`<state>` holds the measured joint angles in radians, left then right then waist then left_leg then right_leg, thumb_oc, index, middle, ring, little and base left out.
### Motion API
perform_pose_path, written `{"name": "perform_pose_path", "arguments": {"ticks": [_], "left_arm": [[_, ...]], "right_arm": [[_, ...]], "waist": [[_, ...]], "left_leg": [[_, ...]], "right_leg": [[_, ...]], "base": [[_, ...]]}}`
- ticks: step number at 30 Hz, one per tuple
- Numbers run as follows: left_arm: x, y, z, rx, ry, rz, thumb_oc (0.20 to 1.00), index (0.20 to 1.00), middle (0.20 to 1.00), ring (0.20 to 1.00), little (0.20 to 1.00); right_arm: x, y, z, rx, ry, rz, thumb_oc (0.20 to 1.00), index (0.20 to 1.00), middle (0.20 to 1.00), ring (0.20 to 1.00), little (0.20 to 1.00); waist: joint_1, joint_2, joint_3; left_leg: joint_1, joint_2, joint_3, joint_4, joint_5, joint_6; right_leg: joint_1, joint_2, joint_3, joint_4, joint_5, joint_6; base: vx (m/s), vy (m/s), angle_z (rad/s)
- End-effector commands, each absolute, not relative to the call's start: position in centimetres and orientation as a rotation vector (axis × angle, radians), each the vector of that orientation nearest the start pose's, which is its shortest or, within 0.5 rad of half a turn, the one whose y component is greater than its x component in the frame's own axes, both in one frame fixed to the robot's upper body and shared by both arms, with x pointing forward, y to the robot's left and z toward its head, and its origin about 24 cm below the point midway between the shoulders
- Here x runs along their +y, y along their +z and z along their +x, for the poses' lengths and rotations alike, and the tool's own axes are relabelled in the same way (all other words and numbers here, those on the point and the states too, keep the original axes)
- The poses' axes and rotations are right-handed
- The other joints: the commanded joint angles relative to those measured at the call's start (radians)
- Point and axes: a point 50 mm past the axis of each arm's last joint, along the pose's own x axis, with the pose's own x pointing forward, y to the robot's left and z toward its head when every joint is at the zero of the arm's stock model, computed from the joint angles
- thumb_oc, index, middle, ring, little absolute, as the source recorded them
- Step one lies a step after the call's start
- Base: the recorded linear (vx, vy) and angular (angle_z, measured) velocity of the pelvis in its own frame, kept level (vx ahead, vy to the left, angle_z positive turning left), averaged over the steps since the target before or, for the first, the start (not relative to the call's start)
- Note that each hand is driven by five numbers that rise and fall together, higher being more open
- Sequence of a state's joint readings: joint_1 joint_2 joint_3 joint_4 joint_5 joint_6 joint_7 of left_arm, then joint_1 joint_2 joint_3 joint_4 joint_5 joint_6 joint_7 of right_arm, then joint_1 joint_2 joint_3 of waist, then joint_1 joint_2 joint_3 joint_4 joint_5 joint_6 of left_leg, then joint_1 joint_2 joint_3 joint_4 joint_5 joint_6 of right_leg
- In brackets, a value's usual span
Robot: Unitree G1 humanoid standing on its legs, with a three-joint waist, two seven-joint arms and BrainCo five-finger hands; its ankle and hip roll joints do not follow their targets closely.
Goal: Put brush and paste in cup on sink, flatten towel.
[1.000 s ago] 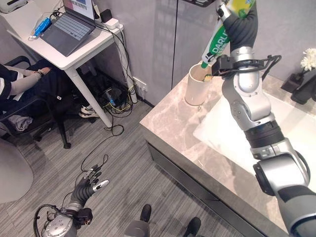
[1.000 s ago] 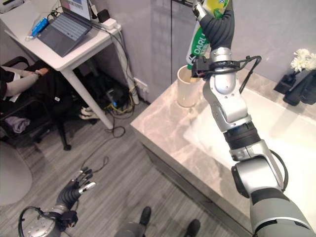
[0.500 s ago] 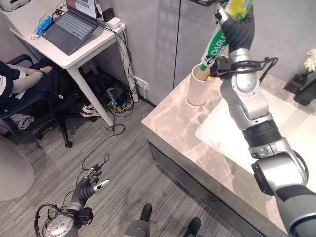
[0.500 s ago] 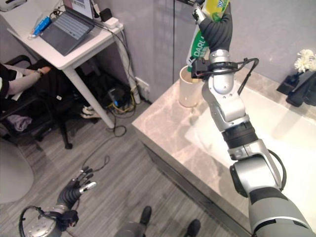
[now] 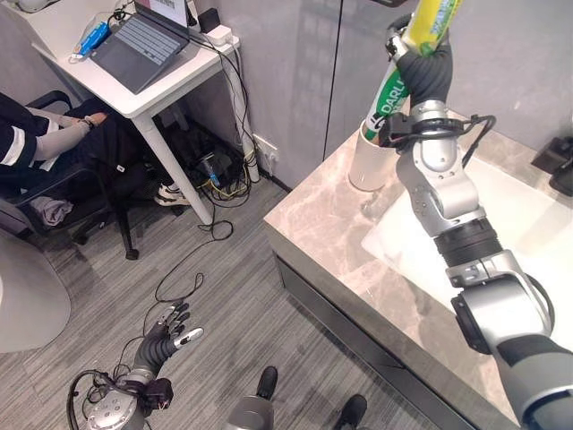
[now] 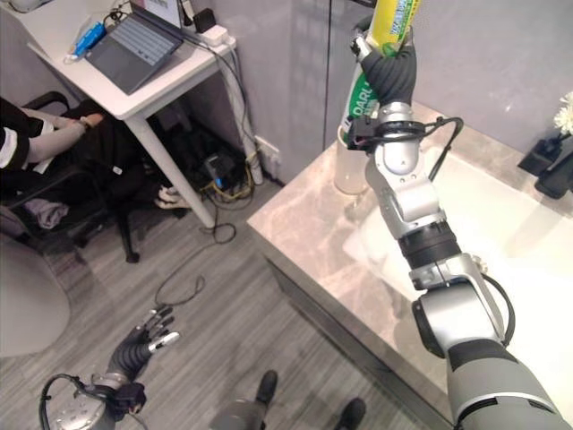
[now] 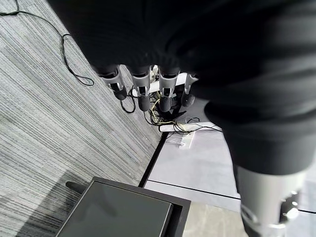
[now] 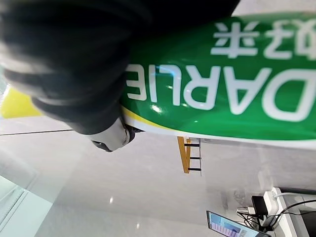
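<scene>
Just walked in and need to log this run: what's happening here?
The robot's right hand grips a green-and-yellow toothpaste tube and holds it, lower end down, at the mouth of the white cup on the marble sink counter. The left hand hangs open, low over the floor.

The green-and-yellow toothpaste tube (image 5: pixel 401 73) in the right robot hand (image 5: pixel 423 63) has gone deeper into the cream cylindrical cup (image 5: pixel 366 167). Earlier its lower end sat at the cup's rim; now it is inside.
</scene>
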<state>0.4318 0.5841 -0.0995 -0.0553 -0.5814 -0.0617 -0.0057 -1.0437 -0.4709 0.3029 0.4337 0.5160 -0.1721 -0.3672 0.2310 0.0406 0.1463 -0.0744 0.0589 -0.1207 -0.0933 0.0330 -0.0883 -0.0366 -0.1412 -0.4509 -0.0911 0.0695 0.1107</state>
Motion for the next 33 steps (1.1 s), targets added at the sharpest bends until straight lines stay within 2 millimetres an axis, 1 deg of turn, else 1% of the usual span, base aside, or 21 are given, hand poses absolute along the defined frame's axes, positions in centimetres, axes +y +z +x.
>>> {"name": "perform_pose_path", "arguments": {"ticks": [1, 7, 8, 9, 10, 11, 23, 26, 28, 30, 33], "left_arm": [[24.9, 2.0, 15.9, 0.250, -0.051, 0.028, 1.000, 1.000, 1.000, 1.000, 1.000], [24.9, 1.9, 15.9, 0.254, -0.047, 0.026, 1.000, 1.000, 1.000, 1.000, 1.000], [24.9, 1.8, 15.8, 0.257, -0.044, 0.027, 1.000, 1.000, 1.000, 1.000, 1.000], [24.9, 1.8, 15.8, 0.259, -0.043, 0.027, 1.000, 1.000, 1.000, 1.000, 1.000], [24.9, 1.7, 15.8, 0.259, -0.040, 0.026, 1.000, 1.000, 1.000, 1.000, 1.000], [24.9, 1.7, 15.8, 0.260, -0.035, 0.027, 1.000, 1.000, 1.000, 1.000, 1.000], [24.8, 1.2, 15.7, 0.273, -0.019, 0.010, 1.000, 1.000, 1.000, 1.000, 1.000], [24.8, 1.1, 15.8, 0.275, -0.015, 0.015, 1.000, 1.000, 1.000, 1.000, 1.000], [24.9, 1.1, 16.0, 0.273, -0.016, 0.023, 1.000, 1.000, 1.000, 1.000, 1.000], [24.9, 1.2, 16.0, 0.270, -0.017, 0.027, 1.000, 1.000, 1.000, 1.000, 1.000], [25.2, 1.6, 16.5, 0.243, -0.011, 0.054, 1.000, 1.000, 1.000, 1.000, 1.000]], "right_arm": [[-13.9, 34.6, 35.8, -0.865, -0.004, 0.039, 0.200, 0.200, 0.200, 0.200, 0.200], [-14.0, 34.2, 36.2, -0.843, -0.010, 0.040, 0.200, 0.200, 0.200, 0.200, 0.200], [-14.0, 34.2, 36.2, -0.843, -0.012, 0.031, 0.285, 0.285, 0.285, 0.285, 0.285], [-14.0, 34.2, 36.1, -0.844, -0.013, 0.022, 0.495, 0.495, 0.495, 0.495, 0.495], [-14.1, 34.1, 36.2, -0.838, -0.017, 0.013, 0.903, 0.903, 0.903, 0.903, 0.903], [-14.2, 34.1, 36.3, -0.836, -0.021, 0.014, 1.000, 1.000, 1.000, 1.000, 1.000], [-13.9, 34.1, 36.1, -0.844, -0.012, 0.004, 1.000, 1.000, 1.000, 1.000, 1.000], [-13.7, 34.5, 35.6, -0.878, -0.016, -0.007, 1.000, 1.000, 1.000, 1.000, 1.000], [-14.0, 34.9, 34.9, -0.917, -0.030, -0.021, 1.000, 1.000, 1.000, 1.000, 1.000], [-14.2, 35.0, 34.8, -0.926, -0.042, -0.026, 1.000, 1.000, 1.000, 1.000, 1.000], [-15.6, 36.0, 33.2, -1.023, -0.096, -0.062, 1.000, 1.000, 1.000, 1.000, 1.000]], "waist": [[0.014, -0.065, 0.002], [0.011, -0.069, 0.002], [0.010, -0.069, 0.003], [0.009, -0.069, 0.002], [0.007, -0.069, 0.001], [0.007, -0.069, 0.001], [0.001, -0.076, -0.003], [-0.003, -0.077, -0.006], [-0.006, -0.077, -0.009], [-0.007, -0.076, -0.009], [-0.020, -0.072, -0.016]], "left_leg": [[0.068, -0.036, 0.040, 0.006, -0.034, 0.016], [0.072, -0.035, 0.047, 0.006, -0.037, 0.017], [0.071, -0.035, 0.049, 0.006, -0.037, 0.017], [0.072, -0.035, 0.050, 0.006, -0.037, 0.017], [0.073, -0.036, 0.051, 0.006, -0.038, 0.018], [0.074, -0.036, 0.052, 0.006, -0.038, 0.018], [0.093, -0.032, 0.069, 0.006, -0.050, 0.022], [0.100, -0.030, 0.075, 0.006, -0.052, 0.021], [0.106, -0.028, 0.080, 0.006, -0.054, 0.022], [0.109, -0.028, 0.082, 0.006, -0.055, 0.021], [0.117, -0.027, 0.088, 0.006, -0.056, 0.021]], "right_leg": [[0.069, -0.046, 0.085, 0.004, -0.037, 0.045], [0.066, -0.044, 0.091, 0.004, -0.035, 0.044], [0.065, -0.044, 0.093, 0.004, -0.036, 0.043], [0.065, -0.044, 0.093, 0.004, -0.036, 0.043], [0.066, -0.044, 0.095, 0.004, -0.036, 0.043], [0.066, -0.044, 0.096, 0.004, -0.036, 0.043], [0.073, -0.038, 0.115, 0.004, -0.038, 0.042], [0.076, -0.036, 0.119, 0.004, -0.040, 0.040], [0.079, -0.034, 0.123, 0.004, -0.041, 0.040], [0.080, -0.034, 0.125, 0.004, -0.041, 0.040], [0.086, -0.035, 0.128, 0.004, -0.040, 0.040]], "base": [[0.00, 0.000, 0.00], [0.00, 0.000, 0.00], [0.00, 0.000, 0.00], [0.00, 0.000, 0.00], [0.00, 0.000, 0.00], [0.00, 0.000, 0.00], [0.00, 0.001, -0.03], [-0.01, -0.009, -0.06], [0.00, 0.000, 0.00], [0.00, 0.000, 0.00], [-0.02, 0.006, -0.01]]}}
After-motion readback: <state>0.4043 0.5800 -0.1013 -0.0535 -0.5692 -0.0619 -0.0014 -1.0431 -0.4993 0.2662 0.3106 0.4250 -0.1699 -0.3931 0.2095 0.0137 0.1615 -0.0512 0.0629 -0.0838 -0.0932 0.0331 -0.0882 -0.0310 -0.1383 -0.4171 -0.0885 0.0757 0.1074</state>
